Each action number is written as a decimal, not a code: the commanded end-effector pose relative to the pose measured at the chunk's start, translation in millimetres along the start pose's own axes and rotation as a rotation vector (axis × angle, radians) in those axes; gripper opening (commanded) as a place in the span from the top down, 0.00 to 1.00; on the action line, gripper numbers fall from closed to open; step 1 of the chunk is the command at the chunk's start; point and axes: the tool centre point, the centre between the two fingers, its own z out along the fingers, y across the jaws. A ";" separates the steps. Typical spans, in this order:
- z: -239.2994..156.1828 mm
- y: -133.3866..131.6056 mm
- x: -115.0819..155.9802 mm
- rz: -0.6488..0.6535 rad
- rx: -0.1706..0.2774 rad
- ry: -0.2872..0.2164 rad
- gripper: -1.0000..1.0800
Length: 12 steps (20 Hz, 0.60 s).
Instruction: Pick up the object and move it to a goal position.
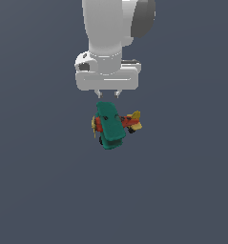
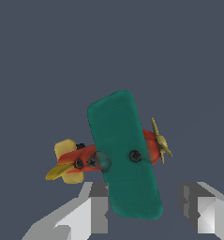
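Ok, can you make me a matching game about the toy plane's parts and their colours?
Parts:
1. wings
2. body
3. propeller
4. wheels

Colours:
A. yellow
B. black
C. teal-green
D. red

Pairs: 1-C, 2-D, 3-A, 4-B

All four belong to the plane, which sits below the gripper.
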 end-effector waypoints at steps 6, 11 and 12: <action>2.7 -12.6 -1.8 -0.036 -0.014 -0.014 0.38; 4.9 -16.4 -1.7 -0.042 -0.017 -0.019 0.38; 4.7 -16.0 -1.5 -0.042 -0.018 -0.018 0.38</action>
